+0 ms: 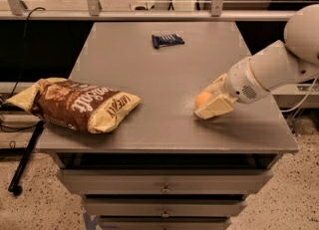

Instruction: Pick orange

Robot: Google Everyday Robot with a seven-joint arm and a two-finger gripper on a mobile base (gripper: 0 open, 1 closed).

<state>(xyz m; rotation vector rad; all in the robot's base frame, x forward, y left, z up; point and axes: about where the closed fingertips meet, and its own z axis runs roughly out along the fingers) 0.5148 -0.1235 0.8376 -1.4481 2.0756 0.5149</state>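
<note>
While the orange (201, 98) lay near the right edge of the bench (164, 69), the open claw (205, 101) stood around it.

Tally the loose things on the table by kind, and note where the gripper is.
orange: 1
chip bag: 1
dark blue packet: 1
Total: 3
The gripper is low at the orange, toward the right edge of the table.

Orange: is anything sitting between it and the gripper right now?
Nothing visible stands between them. The gripper is right at the orange, partly covering it. The chip bag and the dark packet lie well away on the table.
</note>
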